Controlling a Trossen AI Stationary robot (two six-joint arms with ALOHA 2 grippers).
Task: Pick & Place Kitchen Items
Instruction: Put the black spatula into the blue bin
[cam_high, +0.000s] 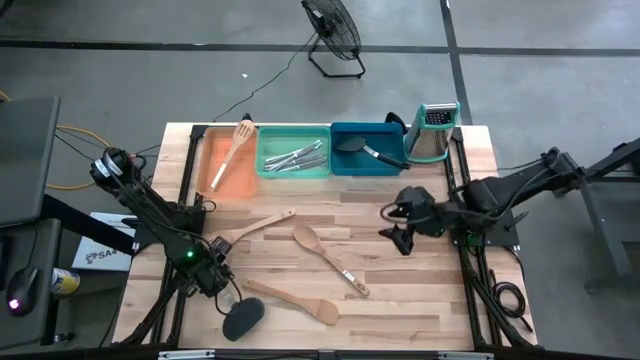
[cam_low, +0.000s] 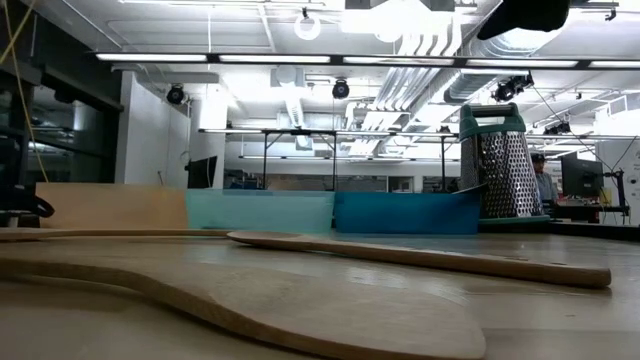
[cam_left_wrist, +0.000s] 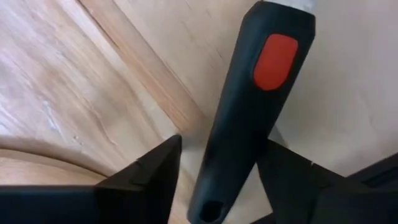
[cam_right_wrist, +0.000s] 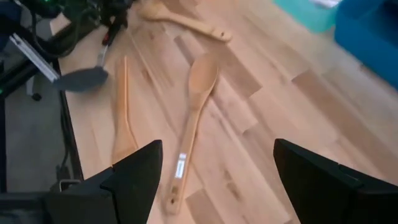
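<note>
Left gripper (cam_high: 212, 272) sits low over the near-left part of the table (cam_high: 420, 300), closing on the handle of a black turner (cam_high: 240, 318). In the left wrist view the two fingers (cam_left_wrist: 146, 180) flank the black handle (cam_left_wrist: 249, 106), which carries a red oval insert; the handle end with its hanging hole lies between them. The turner's dark blade extends beyond the gripper toward the table's near edge.

Right gripper (cam_high: 400, 238) hovers above the right-centre of the table, released and grasping nothing; its wrist view shows both fingers (cam_right_wrist: 134, 177) spread wide with a wooden spoon's handle between them.

Items between the two grippers: a wooden spoon (cam_high: 330, 258) lies diagonally at table centre, nearer the right gripper. A second wooden spoon (cam_high: 255, 227) lies just beyond the left gripper, on the tray side. A wooden spatula (cam_high: 293, 300) lies beside the left gripper, toward the near edge, close to the turner blade.

Along the far edge, well apart from both grippers: orange tray (cam_high: 205, 170) holding a slotted wooden spatula (cam_high: 233, 152); green tray (cam_high: 268, 168) holding silver cutlery (cam_high: 295, 158); blue tray (cam_high: 345, 168) holding a black long-handled utensil (cam_high: 365, 150). A steel box grater (cam_high: 432, 132) with teal top stands upright just beside the blue tray, beyond the right gripper.
</note>
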